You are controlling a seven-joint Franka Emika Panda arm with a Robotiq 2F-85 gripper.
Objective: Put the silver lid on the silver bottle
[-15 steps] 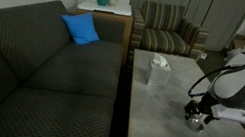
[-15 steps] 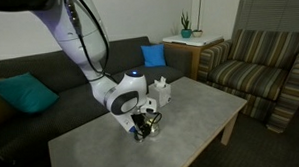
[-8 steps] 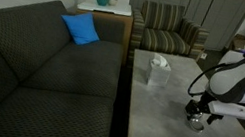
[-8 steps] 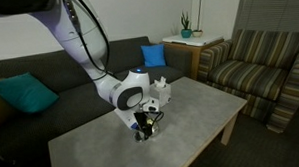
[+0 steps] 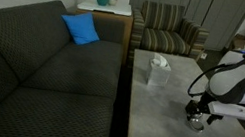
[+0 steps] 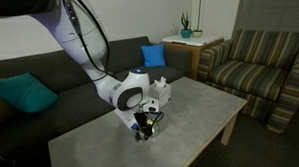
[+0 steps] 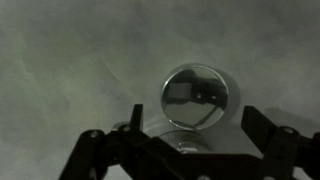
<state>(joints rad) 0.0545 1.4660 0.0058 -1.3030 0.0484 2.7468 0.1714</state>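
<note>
Tool (image 5: 195, 116): jaws spread wide, empty, low over surface (image 5: 152, 130); silver lid (image 7: 195, 95), centre-right of wrist view just ahead of jaws, prob. light, rigid, slick polished metal, so pinch across opp. rim edges, square & firm, or it may squirt out.

In an exterior view, the camera looks lengthwise along the dark grey fabric sofa (image 5: 32, 63) and pale grey rectangular table (image 5: 151, 135); in an exterior view, it faces that sofa (image 6: 49, 72) across the same table (image 6: 200, 107). The wrist camera looks down past the gripper (image 7: 180, 140), close above the tabletop.
</note>
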